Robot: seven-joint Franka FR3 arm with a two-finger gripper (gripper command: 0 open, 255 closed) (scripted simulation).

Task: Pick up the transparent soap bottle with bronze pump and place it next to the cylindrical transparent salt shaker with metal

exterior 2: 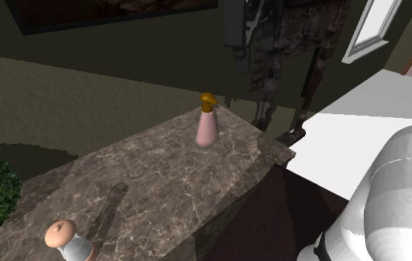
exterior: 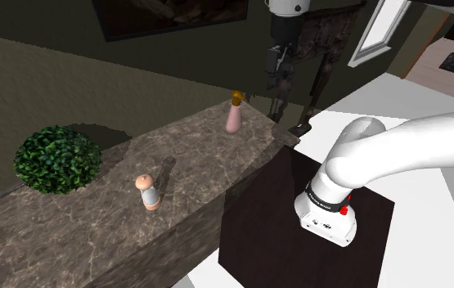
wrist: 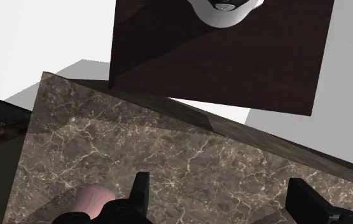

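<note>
My claw (wrist: pixel 219 184) is open. In the wrist view the two black fingers (wrist: pixel 140 191) stand wide apart, with only bare counter (wrist: pixel 187 153) between them. The bottle (wrist: pixel 91 198) sits outside that gap, just beside one finger on its outer side. I see its pink body from above, partly hidden by the hand.

In the shoulder view the claw hangs well above the counter. The bottle (exterior: pixel 235 115) stands upright below it, a little toward that view's left, near the counter's end corner, with a bronze pump on top. The second exterior view shows the same: the bottle (exterior 2: pixel 207 124) is upright, under and slightly aside of the claw, with clear air between them.

The shaker (exterior: pixel 148 193) is well apart from the claw, farther along the counter and also upright, with a bush (exterior: pixel 56 159) beyond it. Past the counter's edge, ahead of the fingers, I see the dark stand (wrist: pixel 232 70) with the arm's base on it.
</note>
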